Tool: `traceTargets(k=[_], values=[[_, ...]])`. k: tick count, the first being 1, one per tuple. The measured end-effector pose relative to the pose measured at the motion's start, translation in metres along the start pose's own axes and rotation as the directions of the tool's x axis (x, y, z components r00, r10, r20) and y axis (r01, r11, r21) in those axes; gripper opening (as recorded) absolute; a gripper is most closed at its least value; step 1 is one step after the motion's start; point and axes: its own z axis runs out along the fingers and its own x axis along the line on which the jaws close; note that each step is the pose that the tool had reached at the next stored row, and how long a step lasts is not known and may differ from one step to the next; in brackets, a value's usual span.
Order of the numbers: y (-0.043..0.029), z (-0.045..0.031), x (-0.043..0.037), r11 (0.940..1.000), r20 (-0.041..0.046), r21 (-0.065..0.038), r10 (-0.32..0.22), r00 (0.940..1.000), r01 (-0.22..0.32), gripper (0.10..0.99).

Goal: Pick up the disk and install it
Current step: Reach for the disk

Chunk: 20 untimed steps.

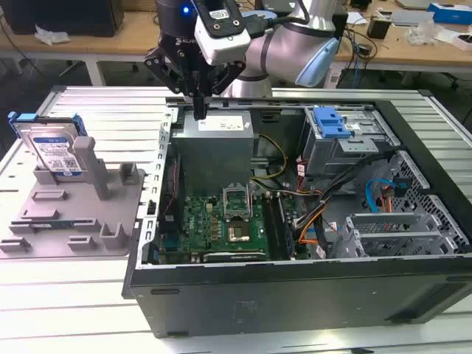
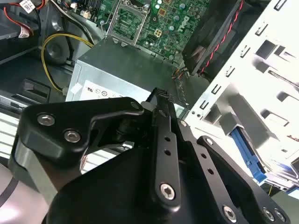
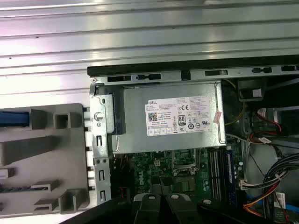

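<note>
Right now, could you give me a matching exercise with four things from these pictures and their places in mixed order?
1 disk
2 claw
3 blue latch
4 power supply

a on the grey drive bay
b standing on the fixture tray
c beside the green motherboard
d hovering over the power supply

Pairs: 1-b, 2-d, 3-a, 4-c

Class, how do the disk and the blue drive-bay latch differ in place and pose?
The disk stands on edge in the grey tray outside the case; the blue latch lies on its bay inside. The disk looks larger than the latch. Both have blue plastic.
</note>
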Motion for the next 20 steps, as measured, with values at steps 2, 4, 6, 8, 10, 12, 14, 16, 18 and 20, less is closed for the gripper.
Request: traceTargets(k=[2, 4, 6, 8, 10, 12, 14, 16, 18, 20], values=[[0.0, 0.0, 0.0, 1.0, 0.0, 0.0, 0.0, 1.0, 0.0, 0.106], [0.0, 0.0, 0.0, 1.0, 0.0, 0.0, 0.0, 1.0, 0.0, 0.106], [0.0, 0.0, 0.0, 1.0, 0.0, 0.0, 0.0, 1.0, 0.0, 0.106], [0.0, 0.0, 0.0, 1.0, 0.0, 0.0, 0.0, 1.0, 0.0, 0.106], [0.0, 0.0, 0.0, 1.0, 0.0, 0.0, 0.0, 1.0, 0.0, 0.106], [0.0, 0.0, 0.0006, 1.0, 0.0001, 0.0, 0.0, 1.0, 0.0, 0.106], [-0.0001, 0.0002, 0.0015, 1.0, -0.0008, 0.0, 0.0, 1.0, 0.0, 0.106], [0.0001, 0.0001, 0.0069, 1.0, -0.0016, -0.001, 0.0, 1.0, 0.0, 0.106], [0.0028, 0.0, 0.024, 1.0, -0.005, -0.001, 0.0, 1.0, 0.0, 0.106], [0.0063, -0.0001, 0.0376, 1.0, -0.0107, 0.0, 0.001, 0.9999, -0.001, 0.106]])
